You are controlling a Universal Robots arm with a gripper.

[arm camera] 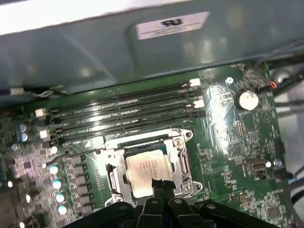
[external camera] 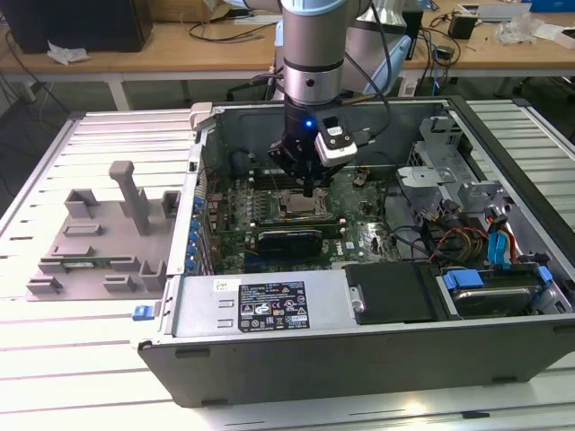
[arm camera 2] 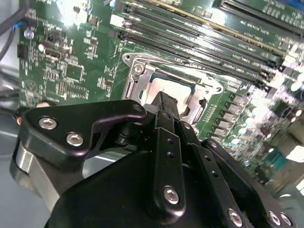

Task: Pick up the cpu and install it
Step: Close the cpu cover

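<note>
ITEM: cpu (arm camera: 145,168). Small flat sq. chip, pale silver-grey metal top w/ faint print, lit by glare.

LOC.: The cpu is laid flat inside the socket frame (arm camera: 183,160) on the green motherboard (arm camera: 228,142), just beside the row of long memory slots (arm camera: 123,110). In the exterior view the socket is found mid-board, within the open computer case (external camera: 207,314).

TOOL: gripper (arm camera: 161,183). The fingers are drawn together, narrow, w/ nothing seen clamped between them. In the first wrist view the tips are held over one edge of the cpu. Whether the lid is touched or only hovered over cannot be told.

STEP (judged): seating of the cpu in the socket. Seating is judged done, as the chip appears level w/ the frame.

HANDLING NOTES (judged):
- Any force is best kept vertical & light.
- The chip is not to be slid sideways, as the contacts beneath are presumed fragile.
- All corners are to be checked as sitting equally low in the frame before pressure is applied.
- The closed tips are to be kept clear of the metal rim.
</note>
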